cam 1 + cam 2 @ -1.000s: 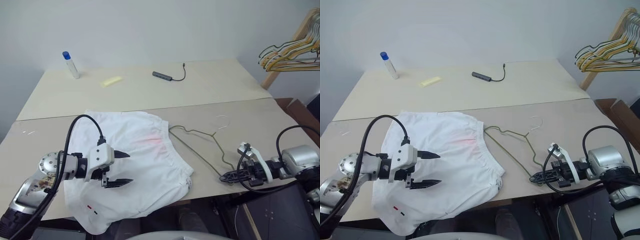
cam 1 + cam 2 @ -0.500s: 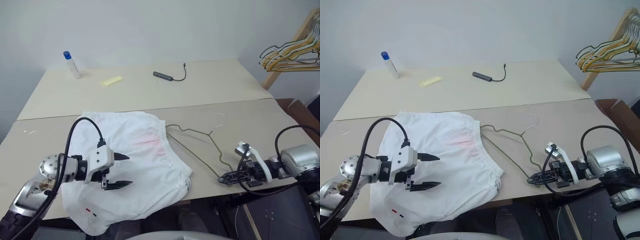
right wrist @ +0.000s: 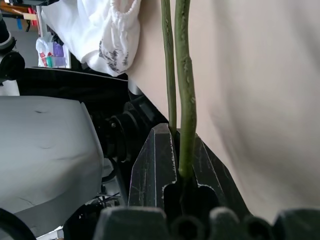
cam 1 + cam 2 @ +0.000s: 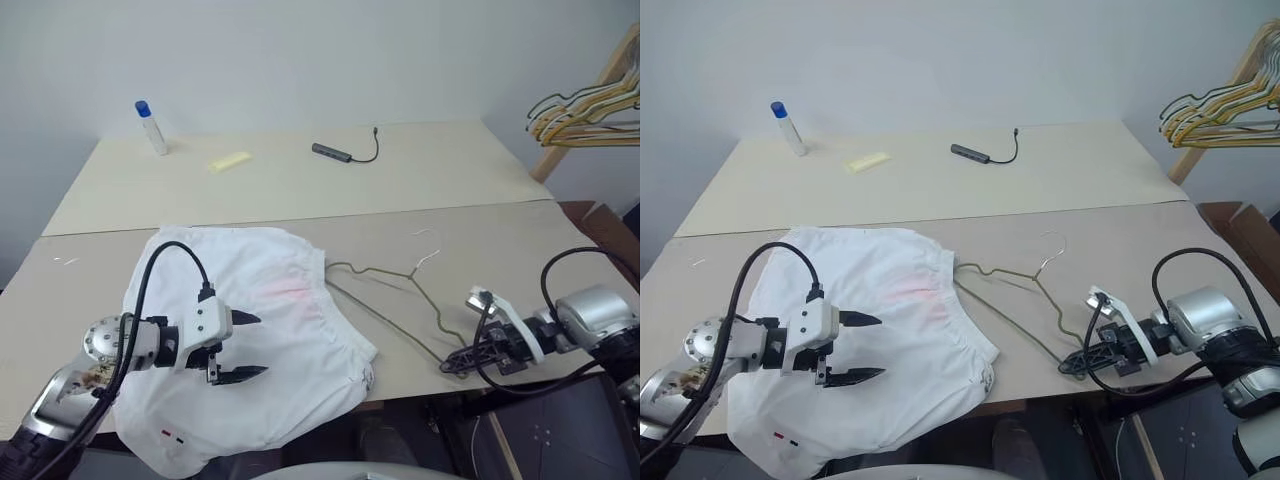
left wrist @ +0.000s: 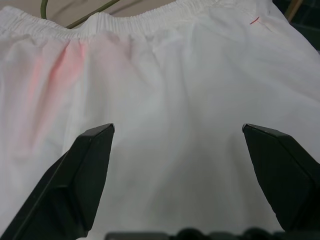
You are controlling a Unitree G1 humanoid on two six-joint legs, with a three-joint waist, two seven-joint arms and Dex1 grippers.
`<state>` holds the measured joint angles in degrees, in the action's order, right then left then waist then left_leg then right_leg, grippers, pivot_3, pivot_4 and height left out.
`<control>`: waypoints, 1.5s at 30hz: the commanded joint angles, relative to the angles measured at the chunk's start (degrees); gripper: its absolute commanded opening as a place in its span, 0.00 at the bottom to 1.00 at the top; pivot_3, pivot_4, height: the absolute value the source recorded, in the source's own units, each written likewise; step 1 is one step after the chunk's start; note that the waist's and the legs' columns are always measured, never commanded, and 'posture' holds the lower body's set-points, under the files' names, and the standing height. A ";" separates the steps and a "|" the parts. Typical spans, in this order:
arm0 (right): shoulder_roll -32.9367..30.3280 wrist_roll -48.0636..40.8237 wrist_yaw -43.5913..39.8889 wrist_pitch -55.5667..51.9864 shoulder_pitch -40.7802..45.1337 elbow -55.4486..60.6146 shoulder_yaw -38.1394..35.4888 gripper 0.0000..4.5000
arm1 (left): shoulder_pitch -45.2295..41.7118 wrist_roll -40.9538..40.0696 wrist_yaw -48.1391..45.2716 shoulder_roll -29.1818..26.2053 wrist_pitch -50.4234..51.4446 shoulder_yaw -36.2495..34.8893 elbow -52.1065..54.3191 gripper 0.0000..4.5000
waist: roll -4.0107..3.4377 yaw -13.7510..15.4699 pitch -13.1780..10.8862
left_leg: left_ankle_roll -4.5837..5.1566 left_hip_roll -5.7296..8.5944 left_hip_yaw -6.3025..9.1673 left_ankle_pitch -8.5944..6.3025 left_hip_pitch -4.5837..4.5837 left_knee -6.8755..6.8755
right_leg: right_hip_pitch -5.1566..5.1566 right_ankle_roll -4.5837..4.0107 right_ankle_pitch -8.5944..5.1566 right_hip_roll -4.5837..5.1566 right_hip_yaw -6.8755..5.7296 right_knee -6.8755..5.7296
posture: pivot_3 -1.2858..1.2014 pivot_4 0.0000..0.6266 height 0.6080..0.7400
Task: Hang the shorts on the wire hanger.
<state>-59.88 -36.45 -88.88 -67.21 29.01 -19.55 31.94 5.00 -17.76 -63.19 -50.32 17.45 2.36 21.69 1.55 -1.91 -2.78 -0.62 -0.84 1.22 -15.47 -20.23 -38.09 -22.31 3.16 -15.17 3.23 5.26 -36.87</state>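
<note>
1. shorts (image 4: 260, 340), white with a faint pink smudge near the elastic waistband, lie spread flat on the near-left part of the table (image 4: 400, 190), with the lower edge hanging over the front edge.
2. left gripper (image 4: 245, 348) hovers over the middle of the shorts, its two black fingers spread wide and holding nothing.
3. wire hanger (image 4: 400, 300) lies flat on the table just right of the shorts, one corner touching the waistband, its small hook pointing toward the far side.
4. right gripper (image 4: 458, 362) is clamped on the hanger's near-right corner at the table's front edge; the right wrist view shows the wire (image 3: 184, 90) pinched between its fingers.
5. a bunch of yellow and dark hangers (image 4: 585, 110) hangs at the far right.
</note>
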 commanded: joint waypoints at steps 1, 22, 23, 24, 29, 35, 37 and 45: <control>-2.15 -2.65 -3.62 1.68 1.54 -0.13 -0.79 0.00 | -0.34 0.72 0.46 -0.03 -1.14 0.10 1.51 0.99 | -0.01 0.21 0.00 | 0.00 0.00 0.00 0.00 0.00 0.00 | 0.00 0.00 0.00 0.00 0.00 0.00 | 0.53 0.00 1.00; -3.46 -5.70 -3.62 2.62 4.26 -1.99 2.38 0.00 | -1.43 1.57 -0.33 0.06 -2.31 1.16 0.26 0.99 | -0.02 0.95 0.01 | 0.00 -0.02 -0.01 0.00 0.00 -0.04 | 0.01 -0.34 0.20 -0.01 -0.03 0.02 | 0.53 0.00 1.00; -3.32 -5.55 -3.62 2.72 4.36 -2.50 2.42 0.00 | -1.47 1.60 -0.28 0.14 -2.27 1.19 0.29 0.99 | -0.02 0.96 0.01 | 0.00 -0.01 -0.01 0.00 0.00 -0.04 | 0.01 -0.35 0.20 -0.01 -0.02 0.02 | 0.53 0.00 1.00; -3.07 -5.21 -3.62 2.95 4.44 -2.99 2.53 0.00 | -1.52 1.66 -0.24 0.24 -2.23 1.23 0.32 0.99 | -0.02 0.96 0.01 | 0.00 -0.01 -0.01 0.00 0.00 -0.04 | 0.01 -0.36 0.21 -0.01 -0.02 0.02 | 0.53 0.00 1.00; -1.57 -4.03 -3.62 2.88 4.76 -4.71 2.36 0.00 | -1.81 1.64 -0.10 0.73 -2.03 1.19 0.47 0.99 | -0.02 0.91 0.01 | 0.00 -0.02 -0.02 0.00 0.00 -0.06 | 0.01 -0.39 0.23 -0.02 -0.02 0.01 | 0.53 0.00 1.00; -1.32 -4.94 -3.62 2.72 4.60 -3.02 2.22 0.00 | -1.97 1.26 -0.34 0.86 -1.73 0.80 0.65 0.99 | -0.03 0.96 0.01 | 0.00 -0.01 -0.02 0.00 -0.01 -0.08 | 0.01 -0.39 0.23 -0.02 -0.02 0.01 | 0.53 0.00 1.00; -1.09 -5.09 -3.62 2.41 4.50 -2.50 2.28 0.00 | -1.69 1.65 -0.31 0.75 -2.00 0.87 0.45 0.99 | -0.03 0.95 0.02 | 0.00 -0.02 -0.02 0.00 -0.01 -0.08 | 0.01 -0.40 0.23 -0.02 -0.02 0.01 | 0.53 0.00 1.00; -2.79 -8.50 -3.62 2.71 3.81 0.97 4.24 0.00 | -1.13 2.18 -0.04 0.69 -2.04 1.04 0.63 0.99 | -0.03 0.96 0.02 | 0.00 -0.02 -0.01 0.00 -0.01 -0.08 | 0.01 -0.39 0.23 -0.02 -0.03 0.00 | 0.53 0.00 1.00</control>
<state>-61.32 -42.93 -88.98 -64.79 32.33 -20.52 35.87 4.17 -15.80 -63.48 -49.35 16.27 3.73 21.56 1.52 -0.94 -2.76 -0.62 -0.86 1.22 -15.47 -20.24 -38.17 -22.30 2.77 -14.94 3.21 5.24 -36.87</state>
